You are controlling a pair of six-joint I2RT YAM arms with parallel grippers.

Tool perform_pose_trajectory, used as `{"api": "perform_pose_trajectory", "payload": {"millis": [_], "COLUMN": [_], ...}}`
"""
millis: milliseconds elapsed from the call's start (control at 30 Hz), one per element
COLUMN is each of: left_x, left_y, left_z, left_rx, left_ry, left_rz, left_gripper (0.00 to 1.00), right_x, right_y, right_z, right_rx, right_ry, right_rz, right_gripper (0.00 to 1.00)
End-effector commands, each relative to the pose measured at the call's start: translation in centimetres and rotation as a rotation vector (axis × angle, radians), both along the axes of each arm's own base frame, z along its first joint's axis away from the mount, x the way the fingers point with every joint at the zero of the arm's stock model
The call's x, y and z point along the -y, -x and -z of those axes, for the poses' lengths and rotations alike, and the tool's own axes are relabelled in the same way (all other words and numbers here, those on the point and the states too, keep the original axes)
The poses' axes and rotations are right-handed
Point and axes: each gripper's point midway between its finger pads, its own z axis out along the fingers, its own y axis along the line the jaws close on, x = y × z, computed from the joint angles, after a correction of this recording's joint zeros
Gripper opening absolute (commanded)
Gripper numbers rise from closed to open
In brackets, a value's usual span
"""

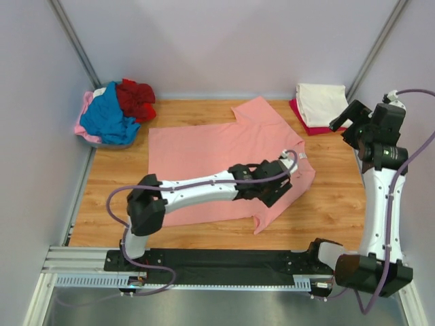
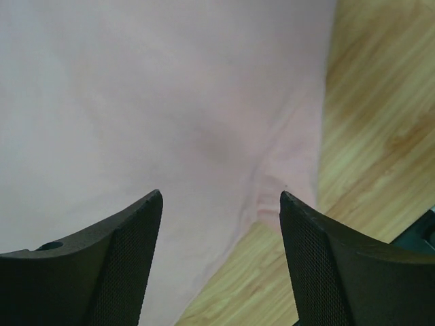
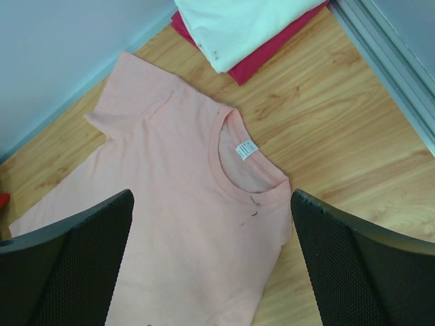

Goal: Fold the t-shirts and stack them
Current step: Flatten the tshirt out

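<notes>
Salmon-pink tee (image 1: 204, 146) is spread flat mid-table, collar pointing right. Crumpled heap (image 1: 112, 115) of blue, red, pink ones far left; folded stack (image 1: 319, 105), cream on red, far right.

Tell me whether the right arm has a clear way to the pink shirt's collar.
Probably yes: the right gripper is open, the collar lies bare in its view; only the left gripper close by might crowd it.

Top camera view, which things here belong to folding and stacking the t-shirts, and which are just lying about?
Part of the job:
salmon-pink t-shirt, spread flat
heap of unfolded shirts, far left
folded stack, far right

Just there:
wooden table
black mounting rail
</notes>
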Motion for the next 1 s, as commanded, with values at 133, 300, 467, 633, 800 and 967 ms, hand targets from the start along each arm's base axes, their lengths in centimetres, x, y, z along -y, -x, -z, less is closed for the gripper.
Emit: {"api": "perform_pose_trajectory", "payload": {"millis": [133, 300, 467, 633, 800, 967], "left_x": [7.2, 9.7, 12.0, 13.4, 14.1, 14.2], "left_y": [1.8, 1.9, 2.0, 2.7, 2.7, 2.3], "left_z": [3.6, 5.7, 6.1, 8.2, 10.3, 11.2], "left_rx": [-0.004, -0.008, 0.005, -0.028, -0.049, -0.032], "left_ry": [0.062, 0.086, 0.115, 0.099, 0.078, 0.049], "left_rz": [0.126, 0.144, 0.179, 0.221, 0.229, 0.223], "left_gripper": [0.73, 0.68, 0.66, 0.66, 0.6, 0.54], "right_x": [-0.7, -2.1, -2.5, -2.7, -2.7, -2.8], "right_y": [3.2, 3.6, 3.8, 3.5, 3.5, 3.5], "right_z": [-2.0, -2.6, -2.4, -2.1, -2.0, -1.9], "right_rx": [0.113, 0.149, 0.155, 0.151, 0.153, 0.151], "right_ry": [-0.011, -0.05, -0.06, -0.064, -0.061, -0.062], "right_rz": [0.046, -0.003, -0.022, -0.034, -0.039, -0.045], "right_gripper": [1.0, 1.0, 1.0, 1.0, 1.0, 1.0]}}
